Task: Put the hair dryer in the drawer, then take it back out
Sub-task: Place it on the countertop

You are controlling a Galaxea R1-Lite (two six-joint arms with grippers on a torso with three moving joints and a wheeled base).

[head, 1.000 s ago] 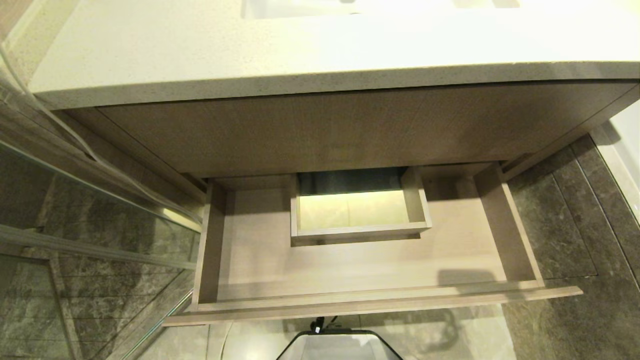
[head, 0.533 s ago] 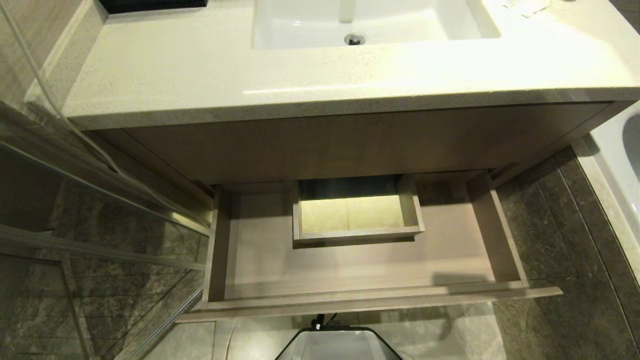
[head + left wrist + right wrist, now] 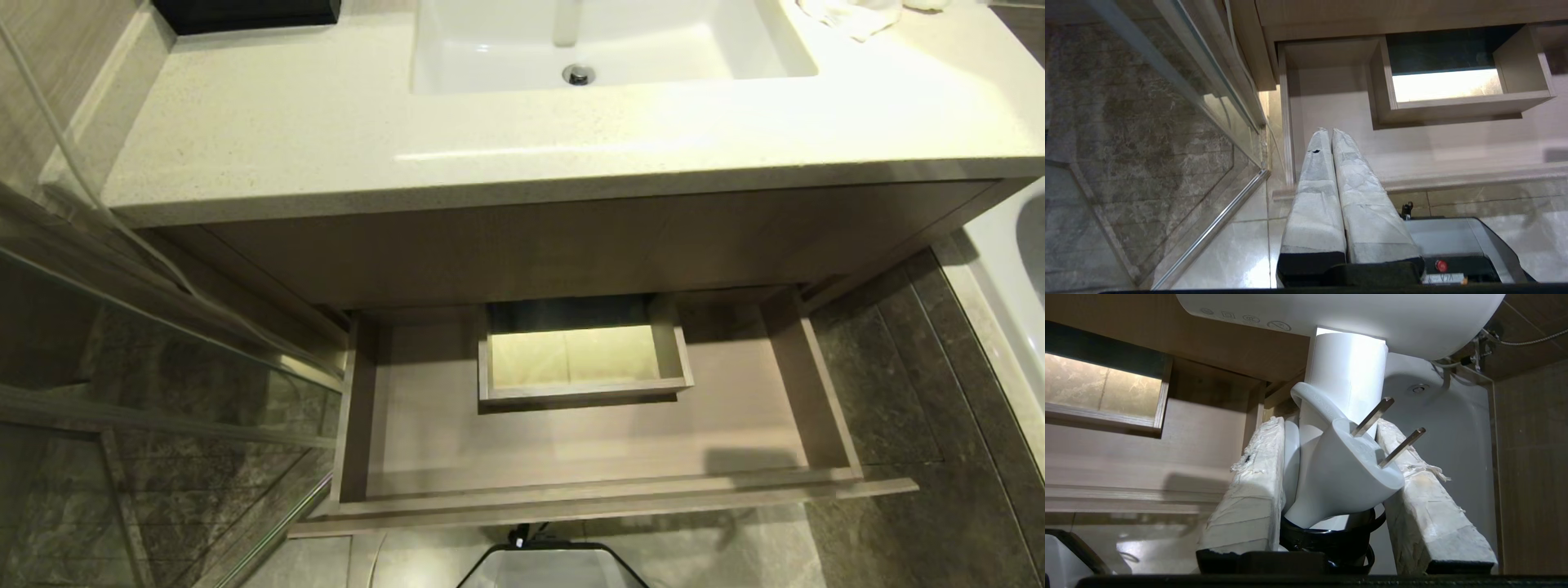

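The drawer point(image 3: 588, 498) stands pulled out under the vanity, its wood-grain floor bare, with a boxed cutout point(image 3: 584, 363) at mid-back. The white hair dryer point(image 3: 1349, 371) shows only in the right wrist view. My right gripper point(image 3: 1331, 426) is shut on its handle, the barrel lies across above the fingers, and the white two-pin plug point(image 3: 1351, 469) is wedged between them. The dryer hangs beside the drawer's right side, over the floor. My left gripper point(image 3: 1329, 131) is shut and empty, parked low in front of the drawer's left end. Neither gripper is in the head view.
A pale countertop point(image 3: 326, 122) with a white sink point(image 3: 604, 41) overhangs the drawer. A glass shower panel point(image 3: 163, 367) stands at the left and a white tub point(image 3: 1012, 269) at the right. A towel point(image 3: 849, 12) lies at the back right. My base point(image 3: 555, 567) sits just before the drawer front.
The head camera has risen and tilted: the sink, a black box and the towel have come into view and the drawer sits lower in the picture. The drawer itself has not moved.
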